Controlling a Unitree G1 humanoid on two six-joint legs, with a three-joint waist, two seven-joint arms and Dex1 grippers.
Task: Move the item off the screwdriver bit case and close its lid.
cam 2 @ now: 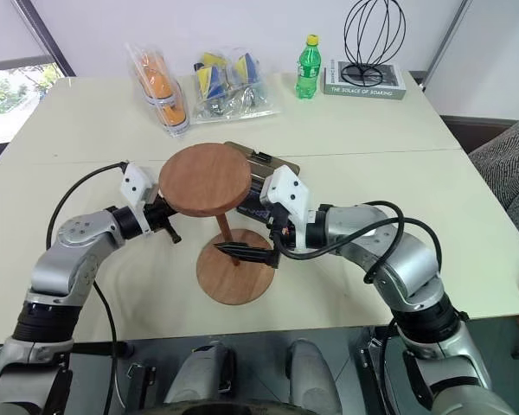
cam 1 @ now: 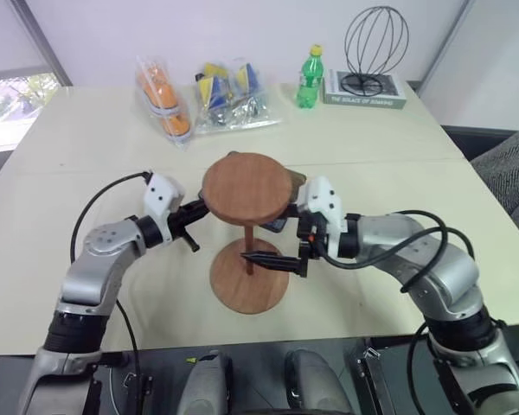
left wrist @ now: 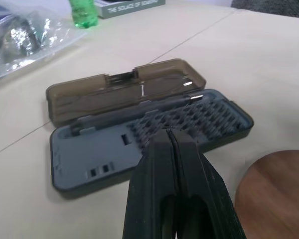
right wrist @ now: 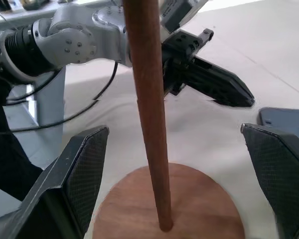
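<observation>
Two robot arms meet over a cream bench (cam 1: pixel 69 130) whose top shows a seam running across it from side to side, in a room with white walls, a window at the far left and a dark grey upholstered seat beyond the right edge. The wooden stand (cam 1: pixel 247 188) is upright on the bench near the front edge, its base disc on the surface and its rod between the wide-spread fingers of the right end effector (right wrist: pixel 174 164), which grips nothing; no finger touches the rod. The left end effector (cam 1: pixel 189 226), fingers pressed together and empty, points toward the stand from the left, just beside the top disc. Behind the stand lies the bit case (left wrist: pixel 139 144), open, rows of bits in its grey tray, the smoky-brown lid (left wrist: pixel 124 89) folded back flat on the bench toward the far edge. Along that far edge sit clear bags (cam 1: pixel 199 99) of orange, yellow and blue goods, a green bottle (cam 1: pixel 309 79) with a yellow cap, and, at the far right corner, a book (cam 1: pixel 368 92) under a black wire ornament (cam 1: pixel 374 47). The book's spine reads "THE SOLACE OF SOAKING".
</observation>
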